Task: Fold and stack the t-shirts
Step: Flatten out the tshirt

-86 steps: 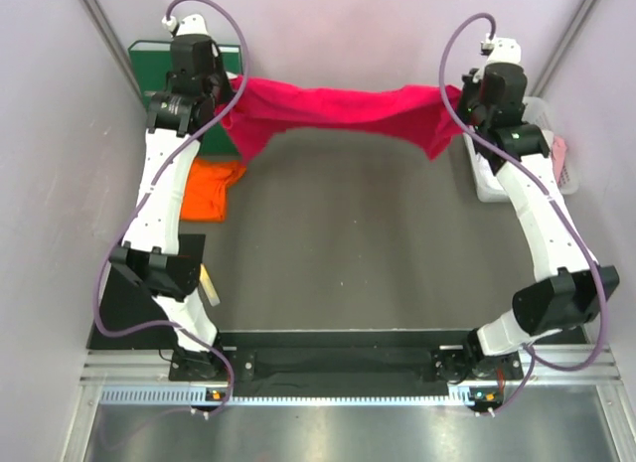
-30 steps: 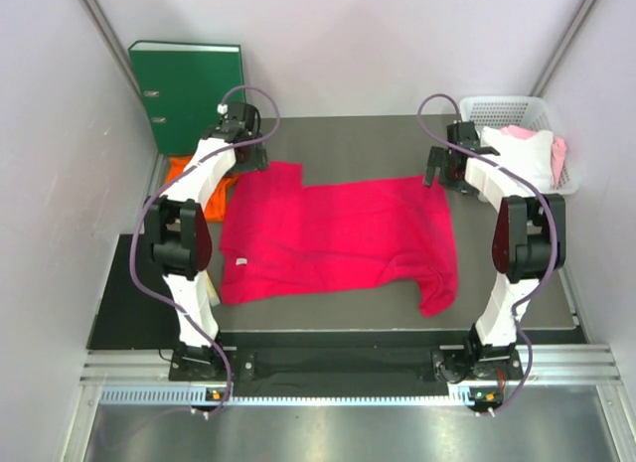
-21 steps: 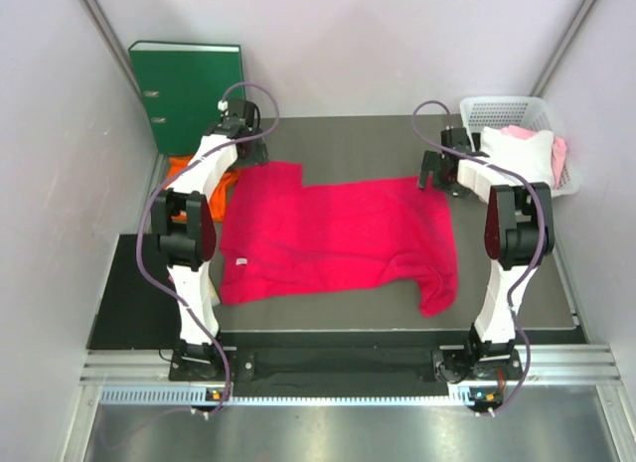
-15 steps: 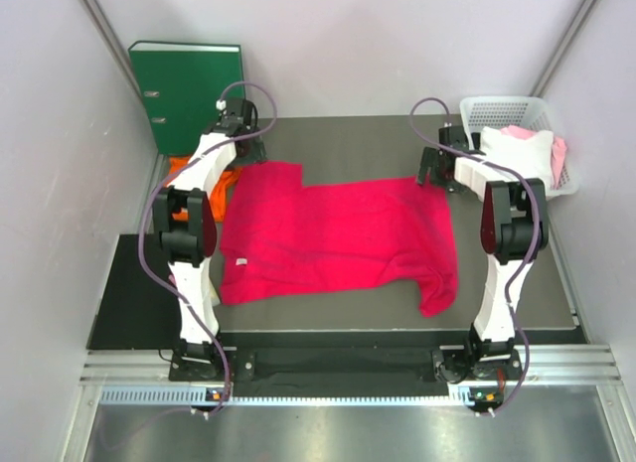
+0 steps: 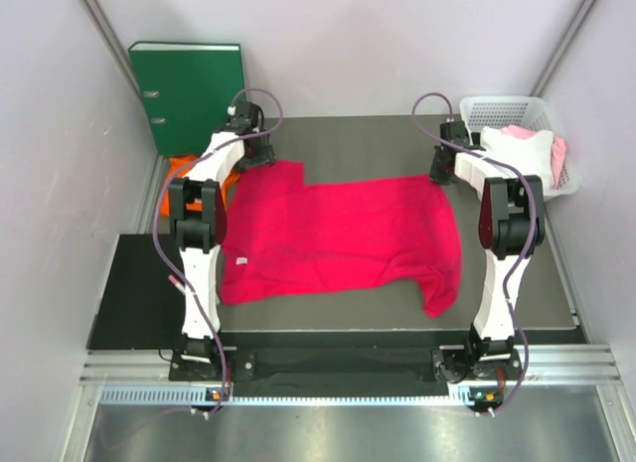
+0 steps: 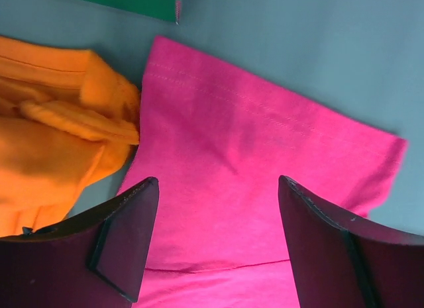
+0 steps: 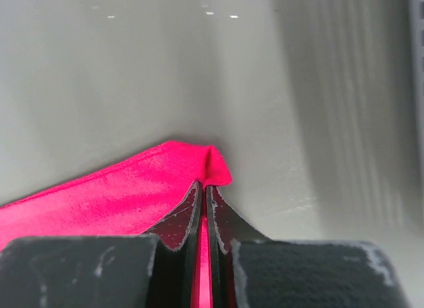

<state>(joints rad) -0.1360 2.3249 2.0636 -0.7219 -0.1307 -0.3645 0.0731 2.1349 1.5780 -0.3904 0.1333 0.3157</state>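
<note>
The desk (image 5: 368, 144) is lit brightly and evenly from above, and only soft shadows are cast beside the arms. In the right wrist view small glare specks are seen on the bare surface, and the right gripper (image 7: 203, 187) is blurred at close range. The crimson-pink t-shirt (image 5: 338, 233) is rendered heavily saturated.

My left arm (image 5: 199, 214) is covering most of the orange shirt (image 5: 179, 167) from above, and only scraps peek out at 9 o'clock of the crimson shirt (image 5: 338, 233). The neck label (image 5: 241, 260) is just a white speck, far too small to read.

Over on my left wrist view, the orange cloth runs off the left edge. The crimson drops out of the bottom behind my left hand (image 6: 218, 183), fingers (image 6: 126, 242) spread wide. The green binder (image 6: 132, 0) is a mere strip at 12 o'clock.

On the right wrist view, my right hand (image 7: 202, 187) pinches the crimson corner and hides the cloth beneath. What's heaped in the basket (image 5: 502, 101), seen from above, is white and pink cloth.
</note>
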